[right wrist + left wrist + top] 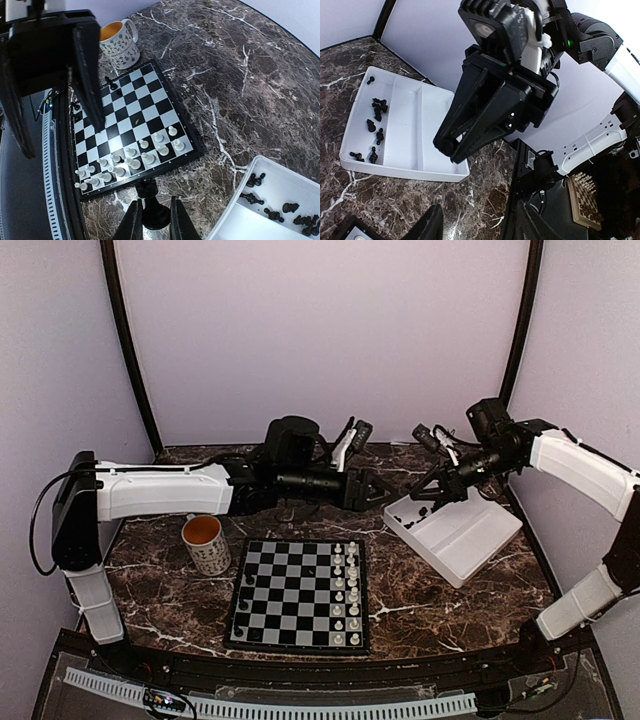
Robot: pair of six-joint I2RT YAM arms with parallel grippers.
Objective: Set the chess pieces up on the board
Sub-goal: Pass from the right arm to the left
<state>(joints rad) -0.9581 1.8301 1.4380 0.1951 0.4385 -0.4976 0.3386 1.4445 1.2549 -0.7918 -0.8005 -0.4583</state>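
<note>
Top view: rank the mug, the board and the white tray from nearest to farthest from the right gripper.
1. the white tray, right side, just by the right gripper, which holds a black chess piece.
2. the board, front centre.
3. the mug, left of the board.

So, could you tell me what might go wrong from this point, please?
The right tool pinches a small black piece between its tips; it might slip out in transit. The left tool hangs open close beside it, so the two tools could bump. White pieces crowd the board's columns on the right tool's side; reaching over them may topple some.
</note>
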